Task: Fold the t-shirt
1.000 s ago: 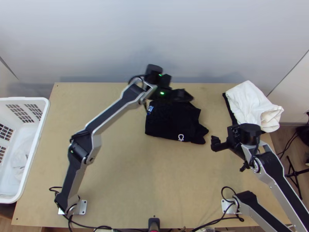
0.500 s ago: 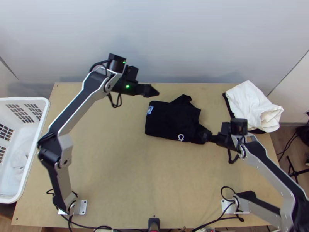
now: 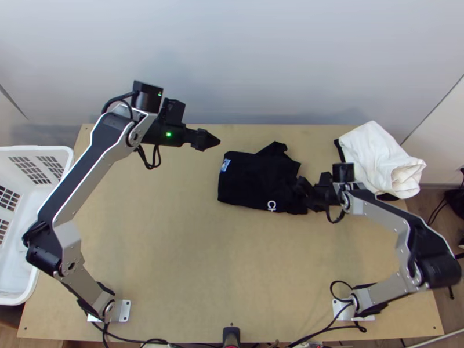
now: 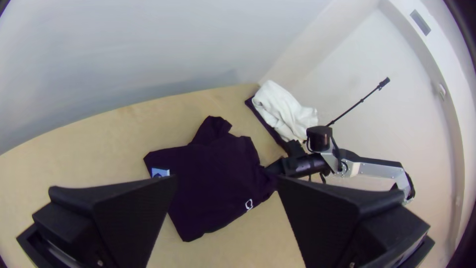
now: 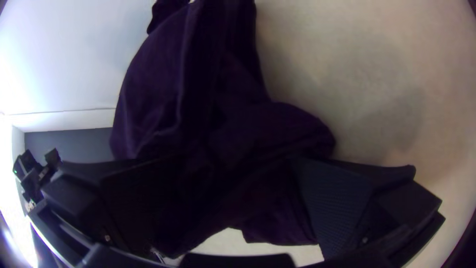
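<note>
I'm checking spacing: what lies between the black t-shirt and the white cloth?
In the top view: bare table, a dark cloth under the white cloth, and, lower down, the right gripper at the black t-shirt.

The counter point(image 3: 191, 255) has a flat top of light wood, with small dark holes near its edges. On it, past the middle toward the far edge, lies the black t-shirt point(image 3: 249, 180), folded into a compact, roughly four-sided bundle. One narrow part juts toward the far edge; a blue patch point(image 3: 225, 165) shows at the left side and white lettering point(image 3: 271, 205) near the near side. Well to the right, a dark cloth point(image 4: 266, 121) lies beneath a bunched white cloth point(image 3: 377, 156). Metal plates point(image 3: 123, 311) under the arms' bases sit at the near left and near right, with black cables point(image 3: 332, 330) close by.
</note>
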`<state>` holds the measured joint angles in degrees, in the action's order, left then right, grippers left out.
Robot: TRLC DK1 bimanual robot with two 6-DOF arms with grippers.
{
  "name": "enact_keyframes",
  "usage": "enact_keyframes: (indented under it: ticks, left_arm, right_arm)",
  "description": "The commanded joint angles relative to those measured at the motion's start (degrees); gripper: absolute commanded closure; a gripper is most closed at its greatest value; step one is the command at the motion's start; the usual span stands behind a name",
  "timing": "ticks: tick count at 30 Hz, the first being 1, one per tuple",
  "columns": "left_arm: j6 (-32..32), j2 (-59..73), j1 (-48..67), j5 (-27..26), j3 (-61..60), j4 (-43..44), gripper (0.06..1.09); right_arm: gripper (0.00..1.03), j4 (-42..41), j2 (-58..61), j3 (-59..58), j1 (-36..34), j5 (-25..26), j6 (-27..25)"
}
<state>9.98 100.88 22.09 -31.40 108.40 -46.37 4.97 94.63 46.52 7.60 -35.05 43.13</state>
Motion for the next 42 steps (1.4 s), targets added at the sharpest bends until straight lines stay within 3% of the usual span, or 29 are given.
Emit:
enact_keyframes:
  ticks: [1,3,4,6,7,11,19,25,36,42]
  left_arm:
    - [0.04,-1.83,-0.29,1.87,-1.52,0.31,0.10]
    - [-0.05,-1.83,-0.29,2.48,-2.23,0.75,0.10]
    - [-0.05,-1.74,-0.29,2.66,-2.49,1.02,0.10]
    - [0.04,-1.65,-0.29,2.66,-2.67,1.46,0.10]
    - [0.04,-1.65,-0.20,2.66,-2.67,1.46,0.10]
    - [-0.05,-2.09,-0.38,2.75,-2.93,1.72,0.10]
    - [-0.84,-4.20,-5.30,2.66,-7.94,1.72,0.10]
    - [-3.30,-7.28,-9.17,2.66,-13.74,1.72,0.10]
    - [-4.09,-10.88,-11.63,2.66,-17.87,2.07,0.10]
    - [-3.91,-12.02,-11.80,2.66,-19.10,2.60,0.10]
  right_arm:
    - [0.08,-3.21,8.29,7.27,2.42,-1.60,5.73]
    - [0.27,-3.21,8.99,10.17,4.71,-1.51,4.68]
    - [0.46,-3.13,9.34,11.66,5.94,-0.99,3.27]
    - [0.96,-2.86,10.14,14.21,7.26,0.42,1.60]
    - [0.99,-1.54,10.49,15.09,7.26,0.51,0.81]
    - [1.00,2.06,8.55,15.26,7.17,3.23,-5.52]
    - [1.00,5.57,0.12,19.48,2.51,10.44,-12.55]
    - [1.00,11.02,-1.38,30.47,-1.79,10.61,-14.92]
    - [1.00,12.96,2.14,46.47,-8.65,10.79,-17.12]
    - [1.00,13.31,6.44,57.19,-15.77,11.14,-17.21]
